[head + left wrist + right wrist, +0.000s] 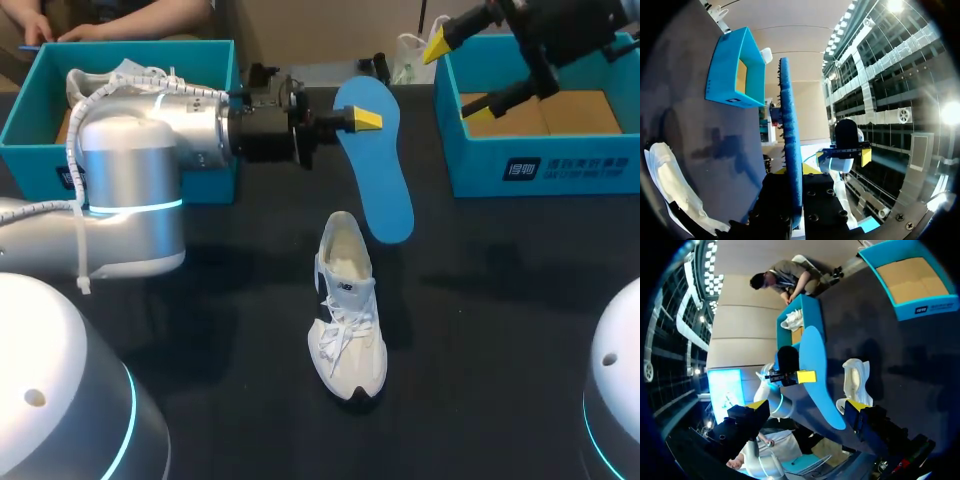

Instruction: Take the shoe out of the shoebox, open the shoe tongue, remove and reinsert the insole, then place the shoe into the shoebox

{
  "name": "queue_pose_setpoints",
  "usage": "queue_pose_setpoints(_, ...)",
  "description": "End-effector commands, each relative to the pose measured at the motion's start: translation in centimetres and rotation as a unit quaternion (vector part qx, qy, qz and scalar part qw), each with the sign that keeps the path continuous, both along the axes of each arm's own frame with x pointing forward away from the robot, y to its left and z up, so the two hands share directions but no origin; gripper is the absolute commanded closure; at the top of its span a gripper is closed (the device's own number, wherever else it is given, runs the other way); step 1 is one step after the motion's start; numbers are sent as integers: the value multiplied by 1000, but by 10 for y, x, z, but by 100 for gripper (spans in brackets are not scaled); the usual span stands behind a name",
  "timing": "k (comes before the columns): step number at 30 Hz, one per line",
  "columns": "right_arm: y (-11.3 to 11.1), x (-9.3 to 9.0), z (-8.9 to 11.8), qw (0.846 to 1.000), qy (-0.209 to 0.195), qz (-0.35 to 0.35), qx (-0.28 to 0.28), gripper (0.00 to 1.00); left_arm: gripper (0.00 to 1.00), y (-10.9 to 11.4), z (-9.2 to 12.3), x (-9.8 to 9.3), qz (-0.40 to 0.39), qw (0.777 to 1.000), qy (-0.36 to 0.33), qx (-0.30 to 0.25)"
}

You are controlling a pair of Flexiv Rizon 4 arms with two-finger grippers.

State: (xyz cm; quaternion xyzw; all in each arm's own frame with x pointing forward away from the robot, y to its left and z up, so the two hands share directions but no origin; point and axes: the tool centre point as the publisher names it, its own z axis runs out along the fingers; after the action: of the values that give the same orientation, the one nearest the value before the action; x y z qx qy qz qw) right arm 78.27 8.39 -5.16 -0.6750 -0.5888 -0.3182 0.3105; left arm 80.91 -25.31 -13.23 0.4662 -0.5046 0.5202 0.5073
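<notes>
Jaws of the left gripper (362, 119) are clenched on the blue insole (380, 180) at its end farther from the white shoe (348, 305), its long axis is aimed at the shoe's open collar nearby, and the right gripper (456, 78) is seen released, well apart from the shoe.

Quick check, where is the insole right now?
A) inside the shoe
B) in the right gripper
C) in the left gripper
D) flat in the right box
C: the left gripper is shut on the blue insole, holding it in the air, apart from the shoe.
</notes>
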Motion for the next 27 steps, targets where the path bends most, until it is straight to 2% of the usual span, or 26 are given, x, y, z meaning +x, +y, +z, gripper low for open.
queue_pose_setpoints(1, -1, -1, 0, 1000, 0, -1, -1, 0, 100, 0, 0, 0, 0, 1000, 0, 0)
queue_pose_setpoints(2, 1, 3, -1, 999, 3, -3, -38, 0, 100, 0, 0, 0, 0, 1000, 0, 0)
queue_pose_setpoints(3, 4, 5, 0, 998, -32, 20, -59, 0, 100, 0, 0, 0, 0, 1000, 0, 0)
queue_pose_setpoints(6, 10, 5, -3, 989, -58, 33, -132, 0, 100, 0, 0, 0, 0, 1000, 0, 0)
queue_pose_setpoints(9, 15, 5, -3, 982, -81, 39, -164, 0, 100, 0, 0, 0, 0, 1000, 0, 0)
queue_pose_setpoints(14, 27, 7, 3, 971, -85, 52, -218, 0, 100, 0, 0, 0, 0, 1000, 0, 0)
queue_pose_setpoints(18, 39, 7, 7, 955, -90, 69, -273, 0, 100, 0, 0, 0, 0, 1000, 0, 0)
queue_pose_setpoints(22, 50, 7, 9, 940, -70, 62, -328, 0, 100, 0, 0, 0, 0, 1000, 0, 0)
queue_pose_setpoints(27, 62, 6, 13, 926, -59, 48, -370, 0, 100, 0, 0, 0, 0, 1000, 0, 0)
